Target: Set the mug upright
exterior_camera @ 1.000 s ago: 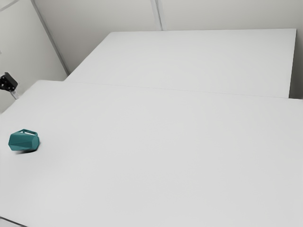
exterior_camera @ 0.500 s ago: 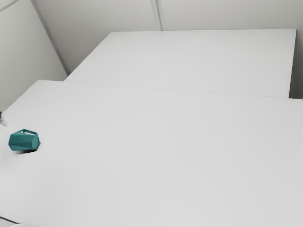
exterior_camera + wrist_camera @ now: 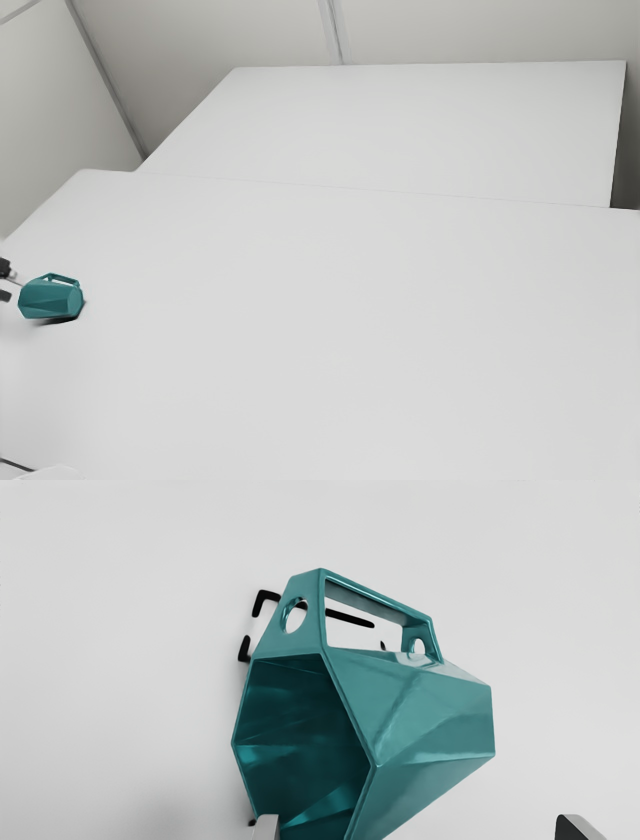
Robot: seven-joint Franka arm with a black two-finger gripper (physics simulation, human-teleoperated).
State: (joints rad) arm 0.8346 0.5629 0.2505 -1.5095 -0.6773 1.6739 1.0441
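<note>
Mug (image 3: 48,298) on its side, left part of the exterior view.
The body lies on the bench (image 3: 330,330), handle (image 3: 64,277) toward the top of that view. The pincer (image 3: 12,286), at the view's left edge, is released, fingers (image 3: 266,827) wide apart. In the wrist view, one finger overlaps the mouth (image 3: 300,740); contact cannot be determined.

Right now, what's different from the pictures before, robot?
My gripper has come down, in the exterior view, and is now right by the open end of the mug. Its two fingers stand apart, so I haven't grabbed the mug, and I let go of nothing. The mug stayed put, still lying on its side on the table.
</note>
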